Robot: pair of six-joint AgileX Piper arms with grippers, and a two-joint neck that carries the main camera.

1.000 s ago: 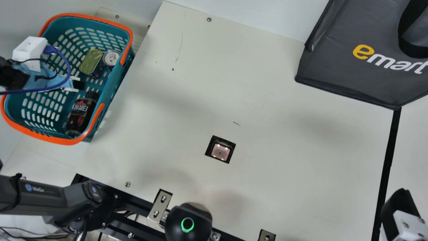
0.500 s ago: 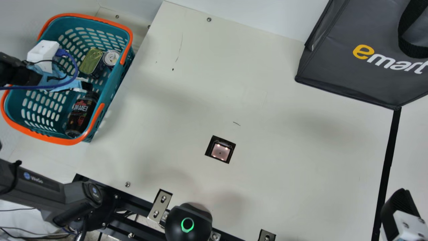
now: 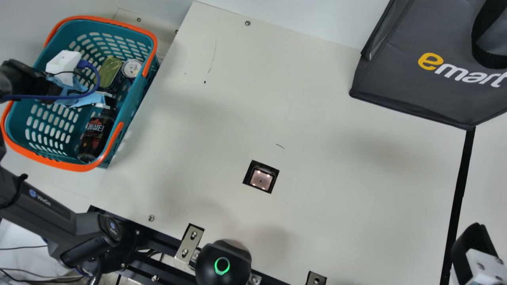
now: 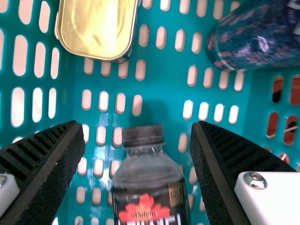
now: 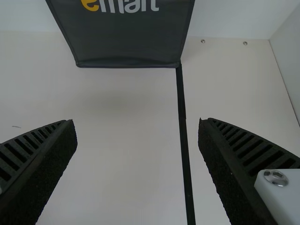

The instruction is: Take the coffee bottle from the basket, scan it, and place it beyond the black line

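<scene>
Now, main view: basket [image 3: 81,168] at far left, coffee bottle [image 3: 95,134] inside it, lying along the right wall, cap toward the far side. A flat tin [image 3: 110,71] and a can [image 3: 132,68] sit together farther back. Left arm [image 3: 23,81] extends over the basket, its tip just by the bottle's cap. Scanner window [image 3: 261,180] set in the desk [image 3: 336,217], middle and somewhat near, lit. Black line [image 3: 461,186] well to the right, running nearward from the corner of the dark bag [image 3: 416,83].

Left wrist view: left end effector [image 4: 137,129] spread wide, nothing pinched. Bottle cap and shoulders appear between the ribbed fingers, no contact seen. Depth hard to judge from here.

Right wrist view: right end effector [image 5: 137,126] spread too, empty, over the desk by the black line. Seems parked, with no part in this step.

Step in hand, as judged: lining up for the grasp; scan and placement both remain. Next move calls for the left fingers lower, either side of the neck or upper body, then a firm close and a straight lift clear of the rim. Closing too high might catch only the cap and let the bottle swing or slip.
</scene>
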